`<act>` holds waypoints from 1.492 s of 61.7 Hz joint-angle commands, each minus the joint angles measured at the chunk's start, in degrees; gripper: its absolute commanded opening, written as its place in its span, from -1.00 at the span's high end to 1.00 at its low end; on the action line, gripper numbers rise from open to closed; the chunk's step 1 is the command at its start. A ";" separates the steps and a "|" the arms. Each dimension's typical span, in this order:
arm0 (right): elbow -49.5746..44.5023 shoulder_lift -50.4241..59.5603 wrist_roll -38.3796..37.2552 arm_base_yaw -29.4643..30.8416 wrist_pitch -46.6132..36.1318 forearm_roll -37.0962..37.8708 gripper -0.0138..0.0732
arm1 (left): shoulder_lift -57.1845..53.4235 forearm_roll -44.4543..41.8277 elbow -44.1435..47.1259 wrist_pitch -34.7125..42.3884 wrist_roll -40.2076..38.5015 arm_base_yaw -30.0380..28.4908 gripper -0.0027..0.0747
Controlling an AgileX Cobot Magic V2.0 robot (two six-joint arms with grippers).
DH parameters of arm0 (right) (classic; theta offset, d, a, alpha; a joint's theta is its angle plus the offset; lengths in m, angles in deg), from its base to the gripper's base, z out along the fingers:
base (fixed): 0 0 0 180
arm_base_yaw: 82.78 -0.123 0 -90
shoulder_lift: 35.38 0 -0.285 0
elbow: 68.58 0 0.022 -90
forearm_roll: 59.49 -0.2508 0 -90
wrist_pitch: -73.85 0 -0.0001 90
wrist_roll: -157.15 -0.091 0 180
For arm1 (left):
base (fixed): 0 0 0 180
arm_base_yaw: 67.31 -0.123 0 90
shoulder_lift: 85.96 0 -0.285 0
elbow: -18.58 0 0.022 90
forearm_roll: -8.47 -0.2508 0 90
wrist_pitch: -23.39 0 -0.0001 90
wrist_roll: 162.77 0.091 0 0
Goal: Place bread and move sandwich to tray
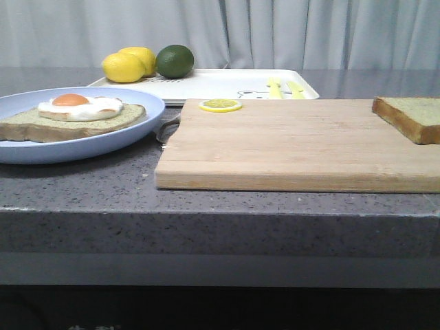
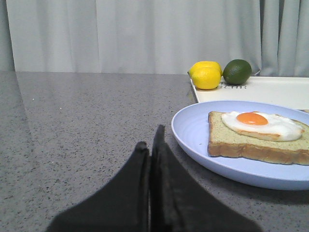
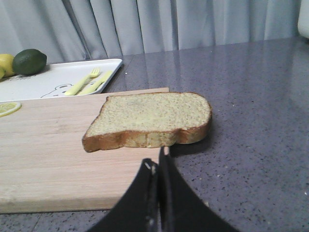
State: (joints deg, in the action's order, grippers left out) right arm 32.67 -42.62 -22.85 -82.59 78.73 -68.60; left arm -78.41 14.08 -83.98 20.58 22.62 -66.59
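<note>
The bread lies on the cutting board's right corner, the egg-topped sandwich on its blue plate left of it, both grippers' jaws pressed together empty, near the tray (its small print unreadable).

Pale grey pleated curtain spans whole back wall; dark grey speckled stone bench with thick front edge, glossy top reflecting soft even light; dark shadow beneath

The left gripper, fingers pressed together, is hovering just beside the blue plate carrying egg-topped bread, lemons and an avocado lying beyond
</note>
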 commanded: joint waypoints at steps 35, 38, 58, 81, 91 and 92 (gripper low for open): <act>0.16 1.07 0.37 0.18 -4.88 0.02 0.84 | -1.23 0.36 0.14 6.10 -0.53 0.43 0.98; 0.16 1.07 0.37 0.18 -5.98 0.02 0.84 | -1.23 0.36 0.14 6.10 -0.53 0.43 0.98; 4.37 1.07 0.37 0.18 -4.20 -0.33 0.84 | -1.23 1.90 -3.62 10.52 -0.53 0.43 0.98; 29.35 -6.55 0.41 0.18 10.63 1.37 0.84 | 6.75 2.57 -31.52 -8.14 -0.53 0.43 0.98; 40.20 -15.99 0.41 0.18 21.73 1.37 0.84 | 16.05 2.57 -44.39 -20.79 -0.53 0.43 0.98; 41.45 -17.20 0.41 0.18 23.34 1.37 0.84 | 17.24 2.57 -45.63 -22.48 -0.53 0.43 0.98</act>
State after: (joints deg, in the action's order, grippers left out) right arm 68.57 -54.58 -22.85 -82.59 99.96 -67.74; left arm -66.24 16.02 -123.17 1.81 22.62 -66.59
